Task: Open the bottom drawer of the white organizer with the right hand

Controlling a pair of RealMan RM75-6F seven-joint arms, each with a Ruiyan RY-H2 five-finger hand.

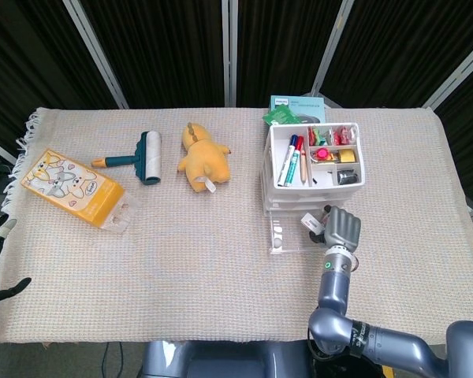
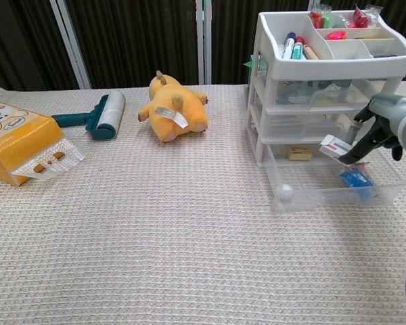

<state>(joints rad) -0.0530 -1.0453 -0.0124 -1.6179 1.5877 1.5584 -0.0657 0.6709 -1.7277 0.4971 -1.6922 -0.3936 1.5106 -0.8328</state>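
Organizer: the white organizer (image 1: 311, 169) stands at the right centre of the table (image 1: 221, 283) in the head view, at the upper right in the chest view (image 2: 325, 88).
Bottom drawer: the clear bottom drawer (image 2: 335, 183) is pulled out toward the camera, with a blue item (image 2: 356, 179) lying inside it at the right.
Right robot hand: the right robot hand (image 2: 386, 128) is at the right edge of the chest view, above the open drawer, and in the head view (image 1: 340, 228) just below the organizer; its fingers pinch a small white packet with red print (image 2: 336, 147), lifted clear of the drawer.
Left robot hand: only dark fingertips (image 1: 4, 293) show at the lower left edge of the head view; it is released.
Top tray: markers (image 1: 290, 161) and small colourful items sit in its compartments.
Other things: a yellow plush toy (image 1: 202, 157) at centre, a teal lint roller (image 1: 142, 156) to its left, and a yellow box (image 1: 75, 189) at far left.
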